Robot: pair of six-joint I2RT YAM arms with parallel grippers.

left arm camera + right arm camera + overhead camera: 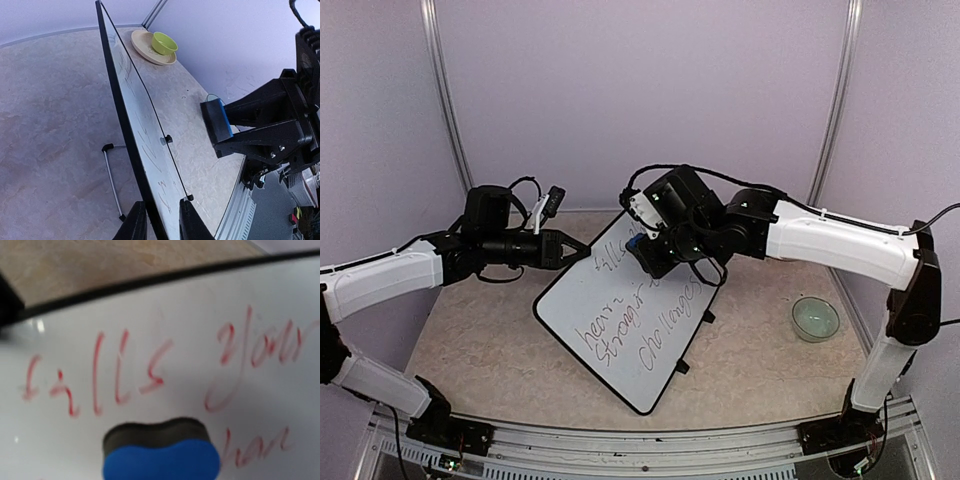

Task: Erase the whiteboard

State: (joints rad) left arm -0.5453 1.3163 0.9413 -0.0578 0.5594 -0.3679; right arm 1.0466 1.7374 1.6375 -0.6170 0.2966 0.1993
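Note:
The whiteboard (pixel 620 330) leans tilted on its stand in mid table, black-framed, with several lines of handwriting. My left gripper (pixel 575 250) straddles its upper left edge; in the left wrist view the fingers (pixel 135 222) press against the frame and the face of the whiteboard (pixel 150 150). My right gripper (pixel 642 250) is shut on a blue eraser (pixel 637 246) with a black felt pad, held at the board's top. In the right wrist view the eraser (pixel 161 455) sits just below the red word "fills" on the whiteboard (pixel 165 310); contact is unclear.
A pale green bowl (pixel 815 318) sits on the table at the right; the left wrist view shows another green bowl (pixel 165 42) on a tan plate (pixel 145 52). A wire stand (pixel 112 182) props the board from behind. Two black clips (pixel 708 316) edge the board.

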